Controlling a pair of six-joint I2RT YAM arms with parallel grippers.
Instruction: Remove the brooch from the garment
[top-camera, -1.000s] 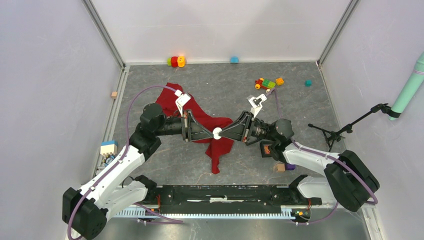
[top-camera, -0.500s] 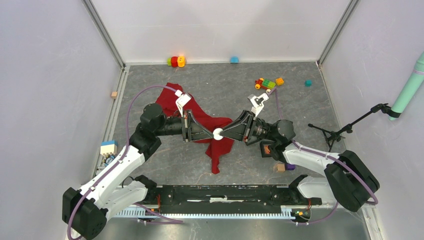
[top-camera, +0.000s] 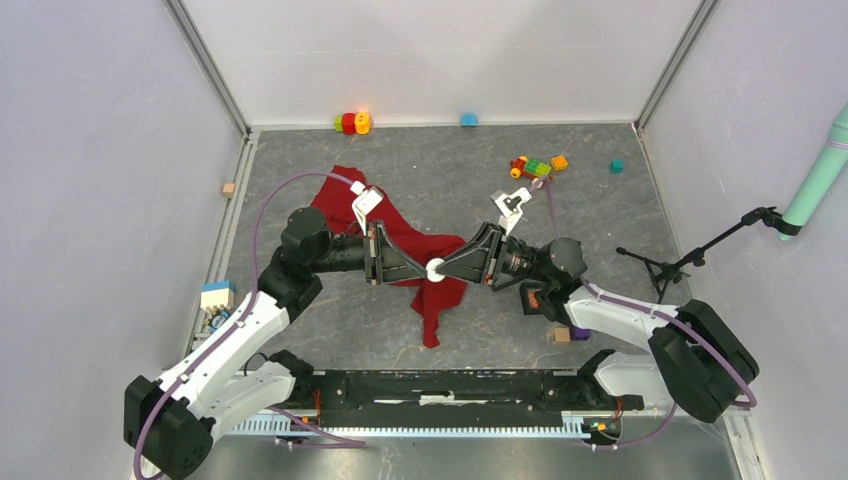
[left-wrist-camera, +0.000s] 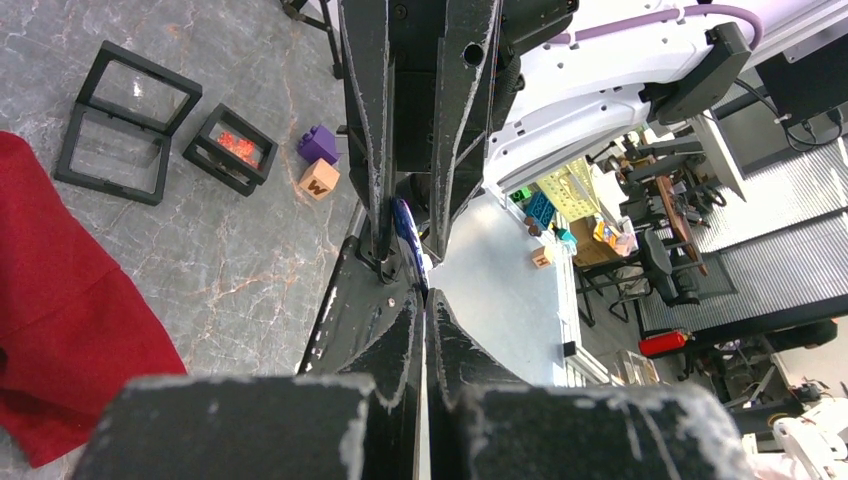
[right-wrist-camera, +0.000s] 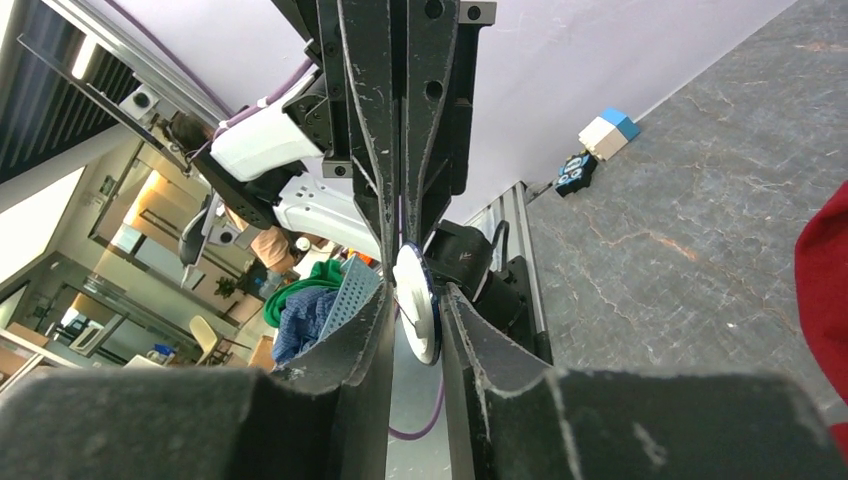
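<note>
The brooch (top-camera: 436, 268) is a small white disc. It is in the air, exactly where the two arms meet tip to tip, above the middle of the red garment (top-camera: 340, 197), which lies flat on the table (top-camera: 600, 200).

The right gripper (right-wrist-camera: 415, 297) has its two fingers closing on the disc, one finger at each flat face, so its wrist camera sees the disc almost edge-on. The left gripper (left-wrist-camera: 422, 305) comes from the opposite side along the same line. Its fingers are pressed together with only a thin slit between them, and their tips are just at the rim of the disc. I cannot tell whether they pinch some thin part of it (a pin, maybe).

In both wrist views I see no red cloth around the disc. The garment is lower and more to the side of the left arm. So I judge that the brooch is already free of the cloth, or almost free.

The disc sits inside the right gripper, so for me this arm is the one to carry it. The direction away from the garment is toward the right arm's own side of the table.
</note>
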